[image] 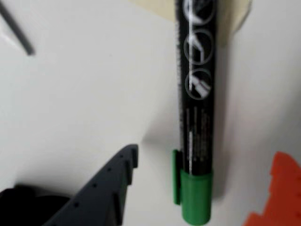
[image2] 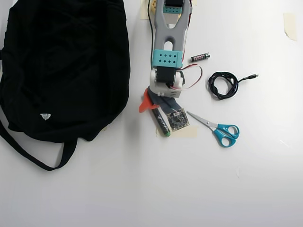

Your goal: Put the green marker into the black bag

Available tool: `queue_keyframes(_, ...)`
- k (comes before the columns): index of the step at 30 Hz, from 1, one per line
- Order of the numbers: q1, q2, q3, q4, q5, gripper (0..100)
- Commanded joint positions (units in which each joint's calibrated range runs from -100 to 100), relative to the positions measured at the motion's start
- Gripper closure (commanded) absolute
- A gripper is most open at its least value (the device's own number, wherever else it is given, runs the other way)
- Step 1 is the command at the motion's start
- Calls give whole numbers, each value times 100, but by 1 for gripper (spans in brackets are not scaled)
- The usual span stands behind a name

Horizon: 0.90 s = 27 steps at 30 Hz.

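The green marker (image: 200,94) lies on the white table, dark barrel with white print and bright green cap (image: 195,197). In the wrist view it sits between my gripper's (image: 207,155) two fingers, the dark grey one (image: 108,188) on the left and the orange one (image: 280,188) on the right, touching neither. The gripper is open. In the overhead view the gripper (image2: 151,106) is over the marker's (image2: 162,125) upper end, and the small green end points down and right. The black bag (image2: 66,61) lies flat at the left, with a white label (image2: 45,116) and a strap.
In the overhead view, blue-handled scissors (image2: 220,130), a coiled black cable (image2: 223,84) and a small black battery (image2: 200,56) lie right of the arm. Beige tape (image2: 191,133) sits by the marker. The bag's edge is close to the gripper's orange finger.
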State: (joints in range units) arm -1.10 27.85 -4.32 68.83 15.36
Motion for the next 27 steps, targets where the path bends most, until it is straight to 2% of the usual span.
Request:
queue_keyframes(1,-62,-63,-241,-52,-5,64)
queue_keyframes(27,148,36,-241,-18,-125,64)
